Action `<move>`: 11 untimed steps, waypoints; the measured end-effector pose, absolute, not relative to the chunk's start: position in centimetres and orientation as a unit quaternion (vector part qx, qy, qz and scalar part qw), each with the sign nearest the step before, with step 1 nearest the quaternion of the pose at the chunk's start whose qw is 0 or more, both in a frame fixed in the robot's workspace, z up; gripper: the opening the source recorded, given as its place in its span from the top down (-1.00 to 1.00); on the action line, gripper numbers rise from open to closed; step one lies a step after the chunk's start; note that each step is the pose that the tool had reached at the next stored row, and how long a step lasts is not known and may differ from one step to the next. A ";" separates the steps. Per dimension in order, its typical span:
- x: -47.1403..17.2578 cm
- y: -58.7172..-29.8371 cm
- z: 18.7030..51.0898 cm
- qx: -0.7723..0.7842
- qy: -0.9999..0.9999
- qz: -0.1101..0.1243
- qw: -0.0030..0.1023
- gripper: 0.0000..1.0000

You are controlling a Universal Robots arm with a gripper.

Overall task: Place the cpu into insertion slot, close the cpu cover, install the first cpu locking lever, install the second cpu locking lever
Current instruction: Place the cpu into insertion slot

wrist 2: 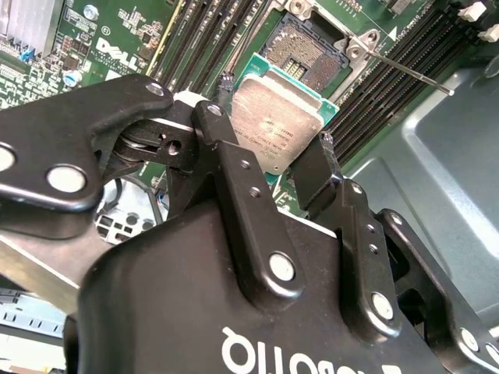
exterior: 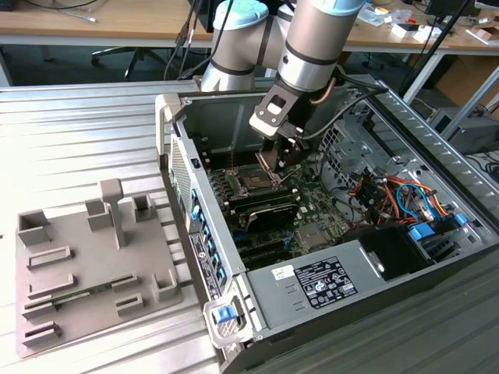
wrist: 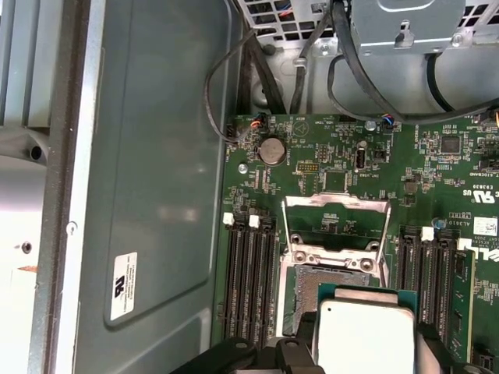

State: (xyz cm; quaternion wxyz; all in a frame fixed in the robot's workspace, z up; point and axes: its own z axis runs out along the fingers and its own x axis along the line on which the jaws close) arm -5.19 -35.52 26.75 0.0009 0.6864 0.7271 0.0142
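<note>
Claw point(wrist 2: 267, 134) clamped on cpu point(wrist: 366, 335) edges — chip held above the bare insertion slot point(wrist 2: 304, 47) on the mobo point(wrist: 327, 156), w/ cpu cover point(wrist: 337, 200) flipped up.

The computer case point(exterior: 185, 175) lies on the desk point(exterior: 70, 132), with a fixture plate point(exterior: 74, 269) at the exterior view's left of it. On its motherboard point(wrist: 335, 156), the socket point(wrist 2: 300, 51) sits between 2 memory-slot banks point(wrist: 249, 273). The cpu point(wrist 2: 274, 126), between the jaws, hangs partly over the socket.
</note>
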 end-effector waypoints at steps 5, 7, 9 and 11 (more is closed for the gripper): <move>-5.2 -35.5 26.5 0.686 0.727 0.014 0.001 -0.10; -5.2 -35.5 26.4 0.686 0.727 0.014 0.001 -0.10; -5.2 -35.5 26.3 0.686 0.727 0.014 0.001 -0.10; -5.2 -35.4 26.1 0.686 0.728 0.014 0.001 -0.10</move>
